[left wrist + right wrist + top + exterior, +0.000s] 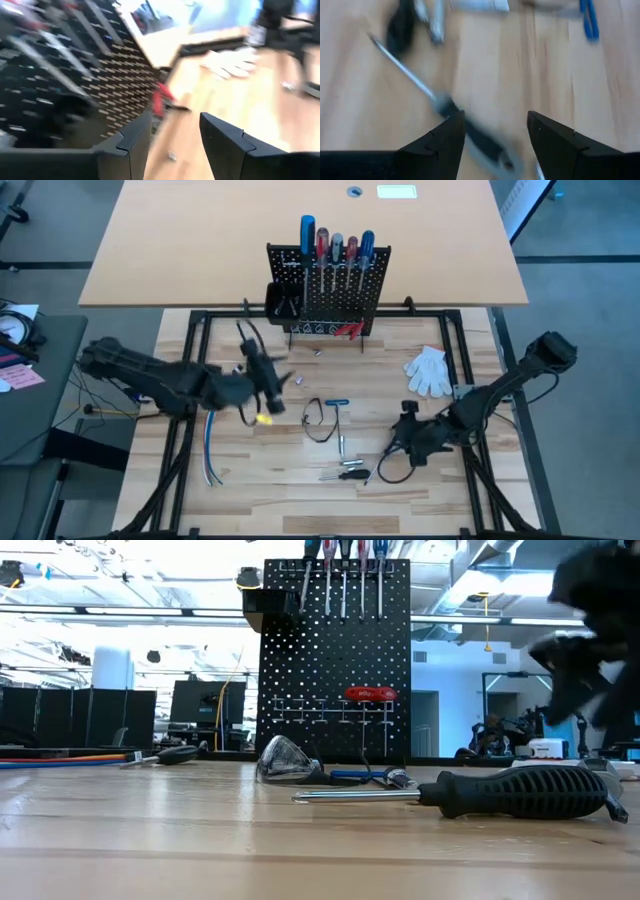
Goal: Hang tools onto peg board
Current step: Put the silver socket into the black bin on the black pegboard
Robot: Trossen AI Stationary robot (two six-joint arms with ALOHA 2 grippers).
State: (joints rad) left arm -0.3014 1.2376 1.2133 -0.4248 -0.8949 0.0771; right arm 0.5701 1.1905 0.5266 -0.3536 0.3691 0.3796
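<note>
The peg board (pixel 328 285) stands upright at the table's far side. Several screwdrivers stick up from its top rail, and red-handled pliers (pixel 347 330) hang low on its front. Other tools lie flat on the table in front of it: a blue-handled one (pixel 337 403), a silver one (pixel 343 442) and a black-handled screwdriver (pixel 520 792). My left gripper (pixel 174 120) is open and holds nothing; it is raised in front of the board's left part (pixel 275 380). My right gripper (pixel 495 117) is open just above the black-handled screwdriver's handle (pixel 480 140), right of the loose tools (pixel 400 442).
A white glove (pixel 430 370) lies at the right, between the board and my right arm. A thin black cable loop (pixel 318 420) lies among the loose tools. A bundle of coloured cables (pixel 210 450) lies at the left. A black bin (pixel 280 300) hangs on the board's left side.
</note>
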